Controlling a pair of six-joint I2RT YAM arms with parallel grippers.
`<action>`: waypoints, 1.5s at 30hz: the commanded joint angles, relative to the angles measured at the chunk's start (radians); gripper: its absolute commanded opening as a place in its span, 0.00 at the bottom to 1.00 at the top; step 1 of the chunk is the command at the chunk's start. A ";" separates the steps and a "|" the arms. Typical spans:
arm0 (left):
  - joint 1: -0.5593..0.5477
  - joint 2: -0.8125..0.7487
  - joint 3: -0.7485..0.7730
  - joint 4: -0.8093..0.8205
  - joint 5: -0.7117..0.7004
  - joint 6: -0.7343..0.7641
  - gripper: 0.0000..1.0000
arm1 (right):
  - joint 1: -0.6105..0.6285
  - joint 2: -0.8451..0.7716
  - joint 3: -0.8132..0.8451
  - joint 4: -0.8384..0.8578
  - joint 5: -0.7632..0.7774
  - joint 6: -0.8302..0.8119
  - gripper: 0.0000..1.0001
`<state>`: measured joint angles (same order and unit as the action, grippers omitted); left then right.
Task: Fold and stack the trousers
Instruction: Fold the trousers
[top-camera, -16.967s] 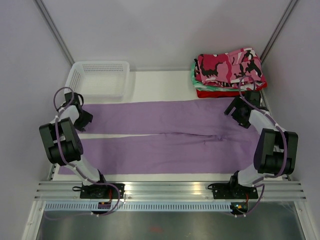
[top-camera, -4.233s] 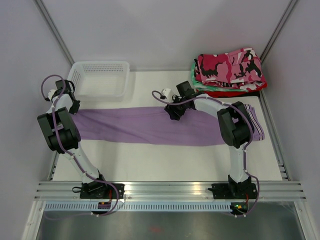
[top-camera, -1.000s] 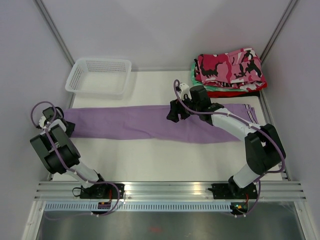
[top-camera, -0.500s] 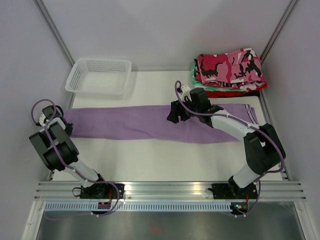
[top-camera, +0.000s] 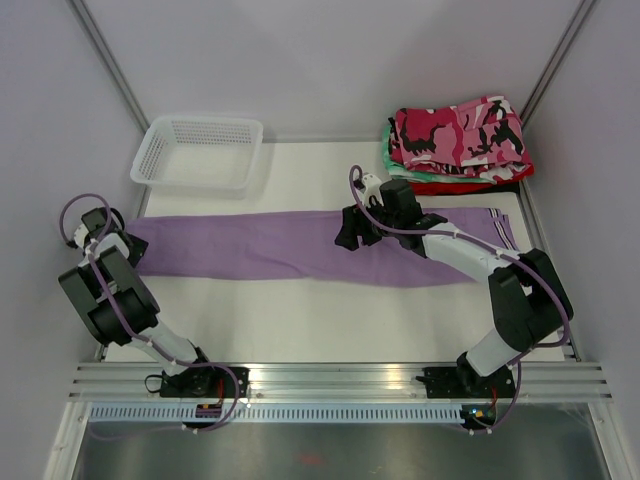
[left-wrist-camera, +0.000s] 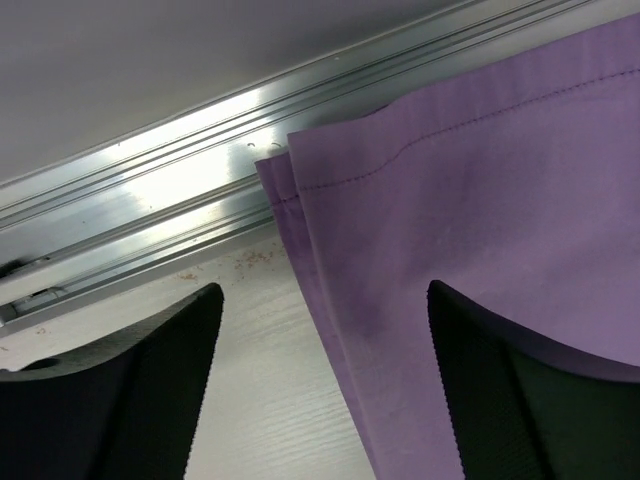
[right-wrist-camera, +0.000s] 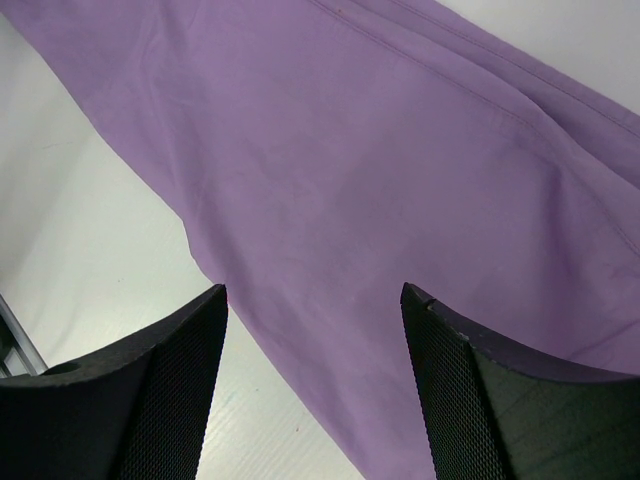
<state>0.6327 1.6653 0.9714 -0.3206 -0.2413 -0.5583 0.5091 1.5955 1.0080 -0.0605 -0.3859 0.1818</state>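
The lilac trousers (top-camera: 300, 245) lie folded lengthwise in a long strip across the table, leg ends at the left. The camouflage trousers (top-camera: 460, 130) lie folded on top of a stack at the back right. My left gripper (top-camera: 128, 256) is open at the strip's left end; in the left wrist view (left-wrist-camera: 320, 330) its jaws straddle the hem edge of the lilac cloth (left-wrist-camera: 480, 200). My right gripper (top-camera: 345, 236) is open over the strip's middle; in the right wrist view (right-wrist-camera: 312, 320) the jaws stand above the lilac cloth (right-wrist-camera: 400, 180) at its near edge.
A white basket (top-camera: 197, 153) stands at the back left. The stack under the camouflage pair holds a green-and-white garment (top-camera: 388, 160) and a red garment (top-camera: 440, 186). An aluminium rail (left-wrist-camera: 150, 230) runs along the table's left edge.
Over the last second both arms have barely moved; the left gripper shifted slightly at the strip's left end. Earlier the trousers lay spread with both legs apart and are now folded leg on leg.
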 joint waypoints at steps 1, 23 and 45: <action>0.005 0.007 0.038 -0.002 -0.061 0.053 0.93 | 0.005 -0.039 0.007 0.042 -0.019 -0.010 0.77; 0.039 0.142 0.110 0.038 0.231 0.256 0.60 | 0.006 -0.061 -0.019 0.033 0.021 -0.027 0.77; -0.077 -0.200 0.000 0.127 0.265 0.328 0.02 | 0.006 -0.080 -0.062 0.175 -0.005 0.145 0.77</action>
<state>0.5827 1.6352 0.9848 -0.2886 -0.0658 -0.2970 0.5091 1.5177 0.9436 -0.0036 -0.3595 0.2291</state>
